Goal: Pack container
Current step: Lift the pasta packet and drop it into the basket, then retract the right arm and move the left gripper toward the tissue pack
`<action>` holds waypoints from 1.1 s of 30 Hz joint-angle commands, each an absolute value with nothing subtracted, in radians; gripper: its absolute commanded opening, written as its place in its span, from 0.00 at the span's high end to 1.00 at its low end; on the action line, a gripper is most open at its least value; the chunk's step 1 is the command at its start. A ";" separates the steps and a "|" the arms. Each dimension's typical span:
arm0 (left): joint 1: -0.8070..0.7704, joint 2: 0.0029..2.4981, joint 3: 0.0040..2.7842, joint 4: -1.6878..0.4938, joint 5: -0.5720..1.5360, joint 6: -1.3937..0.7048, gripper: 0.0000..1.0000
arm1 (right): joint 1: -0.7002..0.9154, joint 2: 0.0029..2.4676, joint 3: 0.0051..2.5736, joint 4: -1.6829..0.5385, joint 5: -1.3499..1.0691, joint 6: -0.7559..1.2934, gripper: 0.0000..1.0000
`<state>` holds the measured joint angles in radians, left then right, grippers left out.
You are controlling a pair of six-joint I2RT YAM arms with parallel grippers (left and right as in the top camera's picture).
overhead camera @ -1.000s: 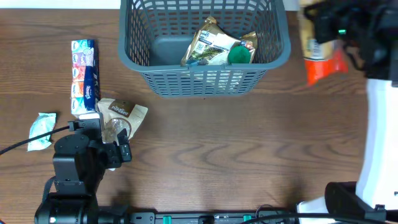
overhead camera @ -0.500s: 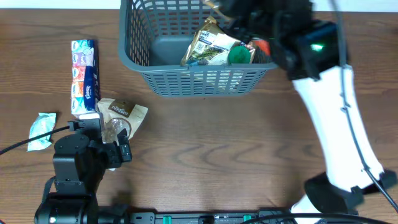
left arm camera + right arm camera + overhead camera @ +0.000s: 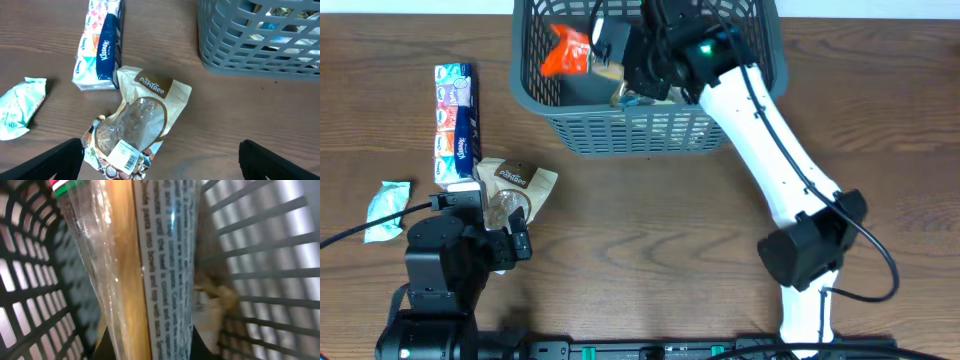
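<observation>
The right fingers are gripping a pasta packet inside the grey basket; the left fingers are hovering open over a PanTree bag on the table.

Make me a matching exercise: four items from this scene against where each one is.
1 tissue pack
2 brown bag
3 mint packet
4 orange packet

A held by the right gripper inside the basket
B farthest left
C at the open left gripper
D lying left of the basket, farthest back

Pairs: 1-D, 2-C, 3-B, 4-A
</observation>
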<state>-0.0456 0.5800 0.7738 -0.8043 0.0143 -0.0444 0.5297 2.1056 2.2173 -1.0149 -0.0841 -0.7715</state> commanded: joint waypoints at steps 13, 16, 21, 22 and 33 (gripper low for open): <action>-0.039 0.580 0.791 -0.804 -0.001 -0.027 0.02 | 0.538 2.138 2.262 -1.051 -0.139 -0.756 0.02; -0.039 0.580 0.791 -0.804 -0.001 -0.027 0.02 | 0.538 2.138 2.263 -1.041 -0.140 -0.756 0.01; -0.039 0.580 0.791 -0.804 -0.001 -0.027 0.02 | 0.538 2.138 2.281 -1.038 -0.140 -0.691 0.01; -0.039 0.580 0.791 -0.804 -0.001 -0.027 0.02 | 0.538 2.137 2.290 -1.039 -0.140 -0.670 0.01; -0.039 0.580 0.792 -0.805 -0.001 -0.035 0.02 | 0.437 2.136 2.680 -1.069 -0.050 -0.296 0.01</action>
